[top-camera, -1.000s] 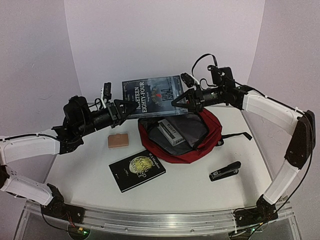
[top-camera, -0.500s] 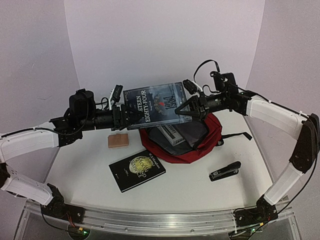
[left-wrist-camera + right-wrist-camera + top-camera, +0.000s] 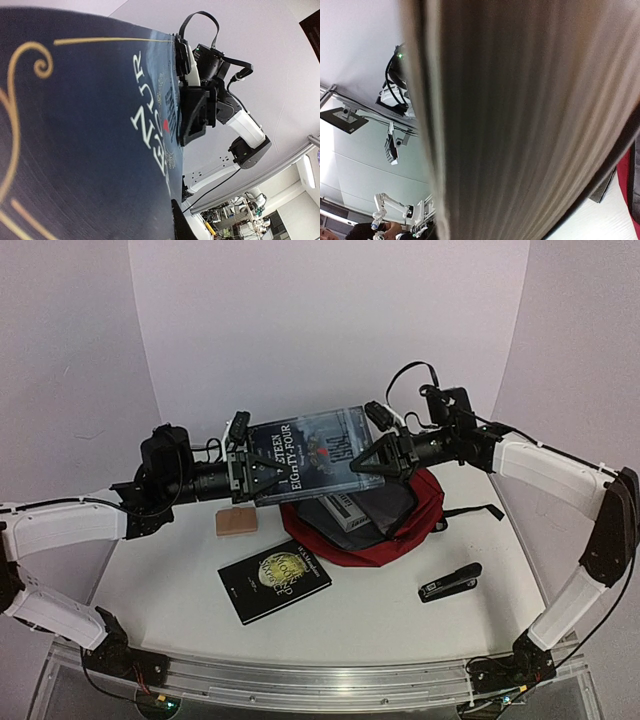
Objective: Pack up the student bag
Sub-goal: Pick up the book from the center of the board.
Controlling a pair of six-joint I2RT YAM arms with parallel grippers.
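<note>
The student bag (image 3: pixel 418 530) lies open on the white table (image 3: pixel 380 625), right of centre and towards the far side, grey lining exposed, with a black-and-white box (image 3: pixel 343 508) inside it. Directly above its opening, the Nineteen Eighty-Four book (image 3: pixel 315 452) is held in the air, cover facing the room, blocking the view of the bag's far rim. The left gripper (image 3: pixel 262 472) is open at the book's left edge. The right gripper (image 3: pixel 368 462) straddles the right edge; whether it is pressing cannot be determined. A tan wallet (image 3: pixel 237 521) lies left of the bag, a black book with a gold moon (image 3: pixel 274 579) lies in front of it, and a black stapler (image 3: pixel 450 582) lies near its front right.
</note>
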